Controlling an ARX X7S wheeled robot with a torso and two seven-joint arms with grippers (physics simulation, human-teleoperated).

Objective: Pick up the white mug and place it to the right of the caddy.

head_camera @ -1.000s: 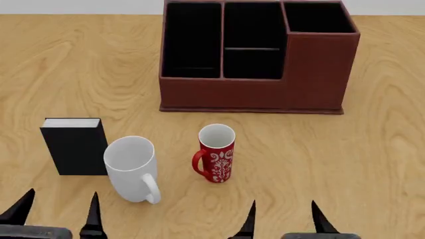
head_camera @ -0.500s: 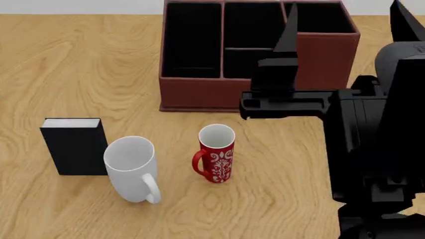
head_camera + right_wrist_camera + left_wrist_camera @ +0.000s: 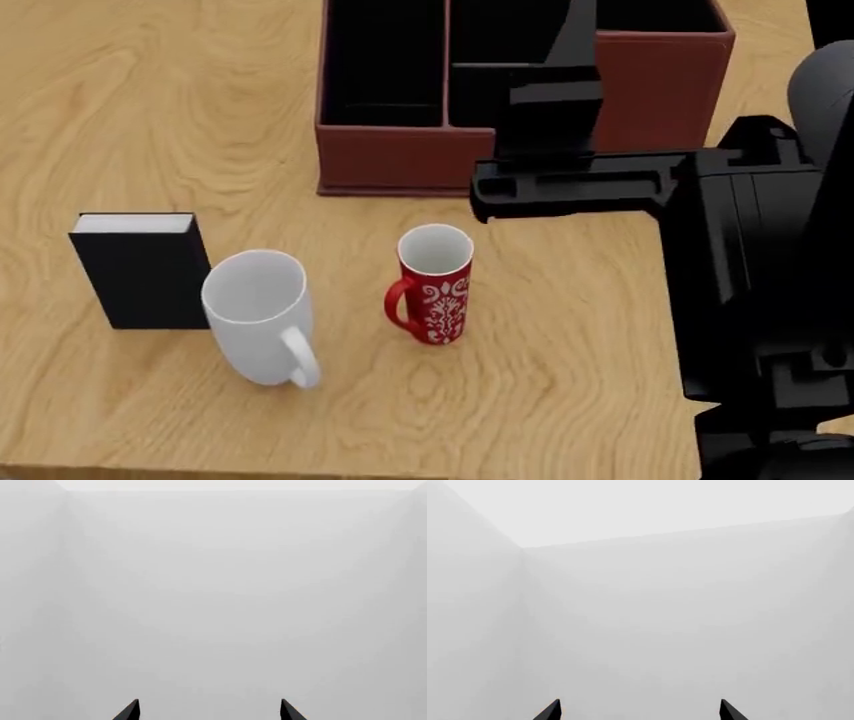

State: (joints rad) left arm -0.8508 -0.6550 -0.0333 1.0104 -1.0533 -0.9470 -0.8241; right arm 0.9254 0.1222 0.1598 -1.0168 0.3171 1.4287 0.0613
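Observation:
The white mug [image 3: 256, 315] stands upright near the table's front left, its handle toward the front. The reddish-brown caddy [image 3: 400, 160] stands at the back centre, well apart from it. My right gripper [image 3: 701, 30] is raised high in front of the caddy's right part, with its fingers pointing up, wide apart and empty. In the right wrist view it [image 3: 210, 711] faces only a pale wall. My left gripper [image 3: 639, 711] is out of the head view. In the left wrist view it is open and empty and faces a pale wall.
A red floral mug [image 3: 435, 285] stands just right of the white mug. A black book [image 3: 140, 270] stands upright at the white mug's left. My black right arm [image 3: 761, 300] hides the wooden table's [image 3: 160, 100] right side. The table's front edge runs along the bottom of the head view.
My right arm has risen from the bottom edge into the head view, in front of the caddy. My left gripper's tips left that view. The view has shifted slightly, showing the table's front edge.

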